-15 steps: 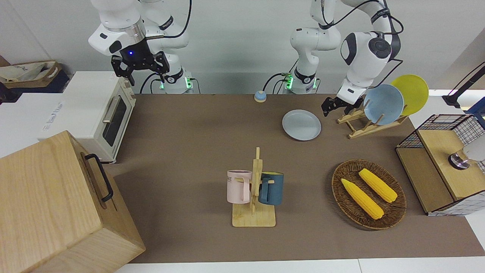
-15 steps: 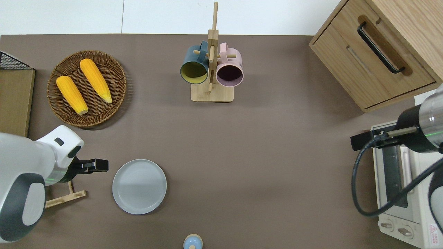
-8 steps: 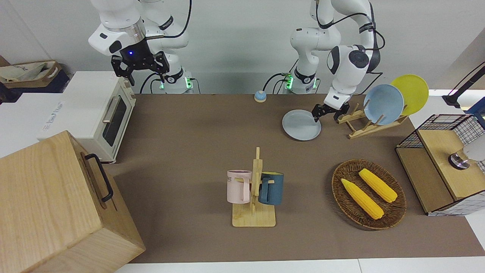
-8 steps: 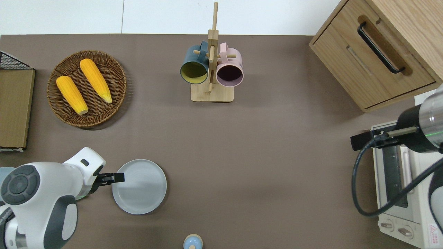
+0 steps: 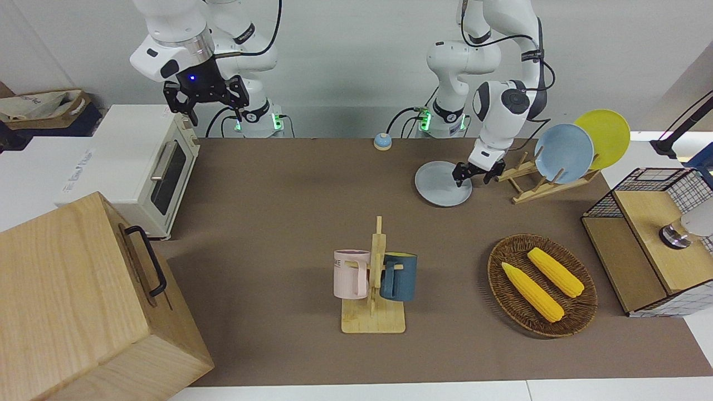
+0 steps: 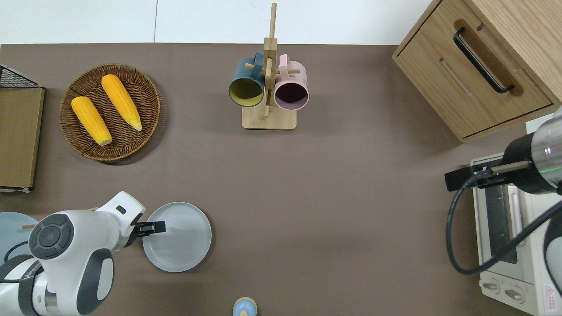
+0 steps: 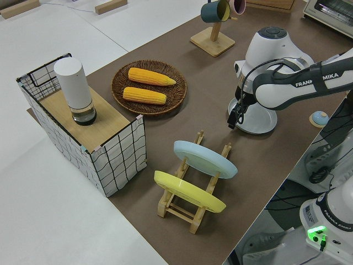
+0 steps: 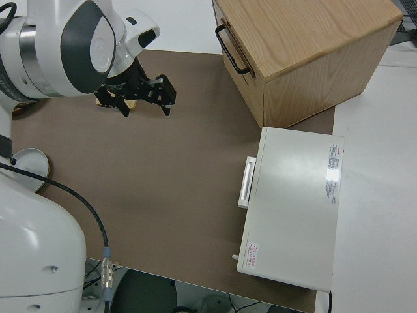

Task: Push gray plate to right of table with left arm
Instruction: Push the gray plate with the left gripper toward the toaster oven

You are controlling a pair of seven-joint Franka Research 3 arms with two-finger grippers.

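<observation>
The gray plate (image 5: pixel 437 186) (image 6: pixel 184 241) lies flat on the brown table (image 5: pixel 278 223), near the robots and toward the left arm's end. My left gripper (image 5: pixel 472 176) (image 6: pixel 154 227) is low at the plate's rim on the side toward the wooden plate rack, its tips just over the rim. Its fingers stand apart and hold nothing. Whether it touches the plate I cannot tell. It also shows in the left side view (image 7: pixel 235 118), beside the plate (image 7: pixel 259 122). My right arm is parked, its gripper (image 5: pixel 206 106) open and empty.
A wooden rack (image 5: pixel 535 186) holds a sky-blue plate (image 5: pixel 563 153) and a yellow plate (image 5: pixel 607 136). A wicker basket (image 5: pixel 579 312) holds two corn cobs. A mug stand (image 5: pixel 373 317), a small bell (image 5: pixel 382 141), a toaster oven (image 5: pixel 139 161) and a wooden cabinet (image 5: pixel 72 312) are also here.
My left arm swung from the plate rack toward the gray plate and came lower, bringing the gripper to the plate's rim. The plate has not moved. The right arm is still.
</observation>
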